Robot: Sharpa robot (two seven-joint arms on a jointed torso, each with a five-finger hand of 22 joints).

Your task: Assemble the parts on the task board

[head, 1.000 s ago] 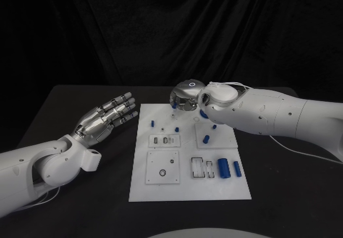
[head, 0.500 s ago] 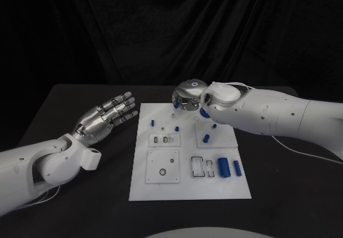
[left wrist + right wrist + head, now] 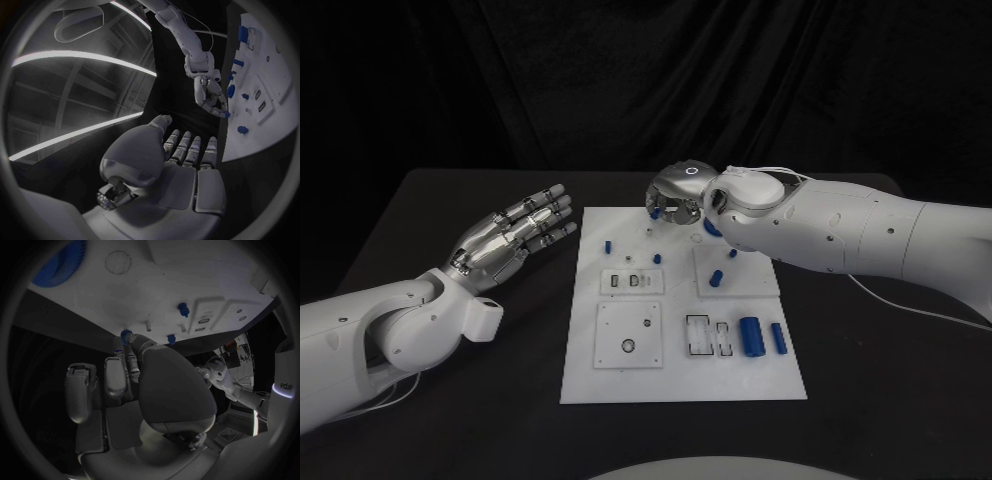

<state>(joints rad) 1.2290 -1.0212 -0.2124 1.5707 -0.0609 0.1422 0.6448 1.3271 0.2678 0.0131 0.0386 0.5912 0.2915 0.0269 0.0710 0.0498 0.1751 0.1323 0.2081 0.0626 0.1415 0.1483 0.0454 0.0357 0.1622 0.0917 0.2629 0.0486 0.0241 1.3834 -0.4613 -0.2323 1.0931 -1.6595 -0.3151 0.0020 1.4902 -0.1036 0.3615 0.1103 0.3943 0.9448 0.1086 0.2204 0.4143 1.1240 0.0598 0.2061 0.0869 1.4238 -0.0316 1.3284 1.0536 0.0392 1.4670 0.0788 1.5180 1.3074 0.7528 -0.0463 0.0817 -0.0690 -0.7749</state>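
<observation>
- Counter (image 3: pixel 459 400): black surface carrying the white task board (image 3: pixel 678 385) at its middle.
- Task board: rectangular plate with recessed frames and slots; small blue parts lie on it or stand in it across its far half and near-right area.
- Left robot hand (image 3: pixel 516 233): held above the counter just off the board's left edge, fingers spread and extended, holding nothing. The left wrist view confirms straight, separated fingers (image 3: pixel 187 150).
- Right robot hand (image 3: pixel 678 200): positioned over the board's far edge, fingers pointing down. In the right wrist view the fingertips (image 3: pixel 128 352) close around a small blue gear-like part (image 3: pixel 127 334).
- Large blue cylinder (image 3: pixel 751 337): lies at the board's near-right area, with a slimmer blue piece (image 3: pixel 777 341) just beside it.
- Blue peg (image 3: pixel 607 245): stands near the board's far-left corner.
</observation>
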